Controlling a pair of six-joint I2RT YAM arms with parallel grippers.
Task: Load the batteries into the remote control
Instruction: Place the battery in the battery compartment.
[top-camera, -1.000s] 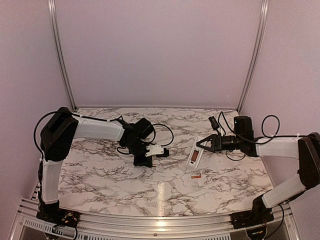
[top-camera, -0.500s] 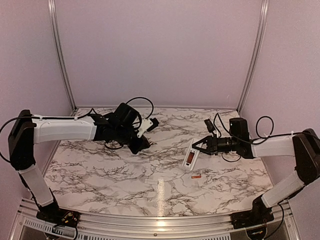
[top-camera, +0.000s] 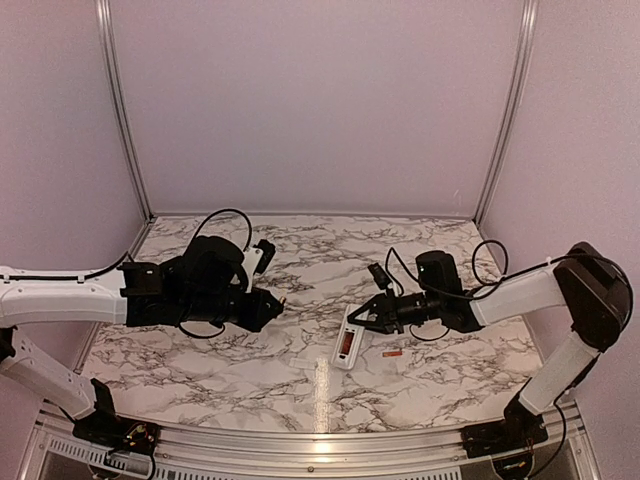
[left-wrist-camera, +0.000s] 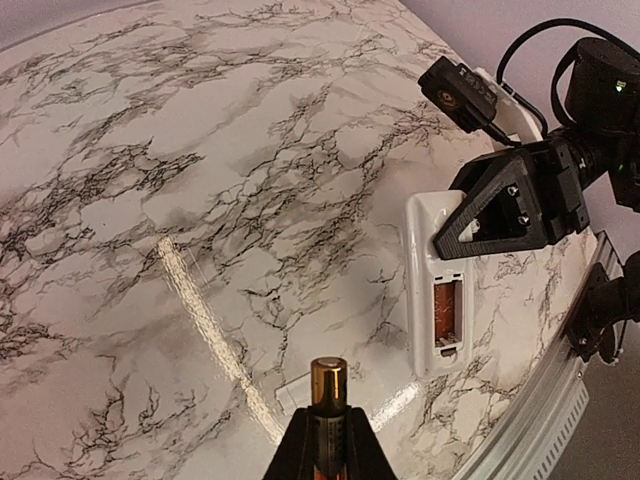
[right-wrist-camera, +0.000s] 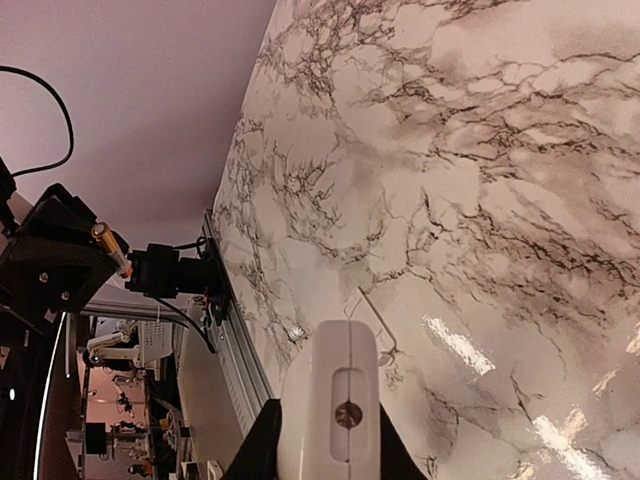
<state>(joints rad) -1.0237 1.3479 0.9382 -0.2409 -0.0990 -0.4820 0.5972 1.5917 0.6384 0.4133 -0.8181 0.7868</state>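
- See the small white plastic remote control (top-camera: 347, 343)?
- Yes. Held back-up above the white marble counter (top-camera: 200, 350) with grey veins, close to the metal rail (top-camera: 300, 443) at the front edge. Pinched at its far end by the right fingers (top-camera: 365, 318), closed snug on both sides.
- And inside the open battery recess (left-wrist-camera: 446, 312)?
- Something orange in there. Hard to tell more.
- Spot any batteries?
- One little coppery-orange battery (left-wrist-camera: 327, 385) with a dark band near its tip, squeezed between the left fingers (top-camera: 270, 303). Held up off the counter, poking out forward. Another battery (top-camera: 393, 353) lying loose just right of the remote control, not touching.
- Room to move?
- Bare marble between the left fingers and the remote control. Well apart from the pink walls (top-camera: 60, 150) too.
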